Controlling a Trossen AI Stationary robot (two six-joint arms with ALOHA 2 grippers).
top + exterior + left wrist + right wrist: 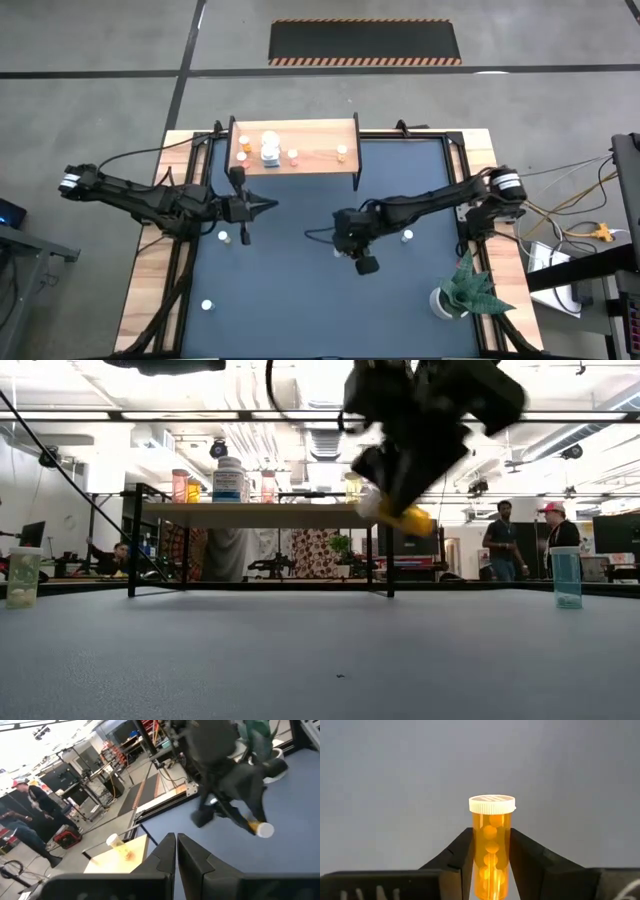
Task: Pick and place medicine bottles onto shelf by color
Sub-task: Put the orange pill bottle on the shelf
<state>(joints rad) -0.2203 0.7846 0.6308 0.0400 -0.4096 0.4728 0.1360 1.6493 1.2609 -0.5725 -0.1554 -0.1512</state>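
An orange medicine bottle (491,845) with a white cap (491,804) sits in my right gripper (363,258), which is shut on it above the middle of the dark mat. The low view shows this bottle (402,516) in the air. The shelf (310,160), a light wooden board on black legs, stands at the mat's far side and bears several bottles (270,150). My left gripper (266,207) hovers shut left of centre, near the shelf's front, and touches nothing. Loose bottles stand on the mat at the left (223,237), near left (207,305) and right (408,237). My right gripper pinches the orange bottle's body (479,847) between its two fingers (460,850), below the cap. The bottle lies along the fingers with its cap end pointing away from the wrist. The fingers slant down from the table's right side. The bottle is tilted, lifted clear of the mat.
A white pot with a green plant (462,293) stands at the near right corner. Cables run along the mat's sides. The mat (300,300) holds a few loose bottles in front of the shelf and toward the near edge. People stand in the room beyond the table (503,535).
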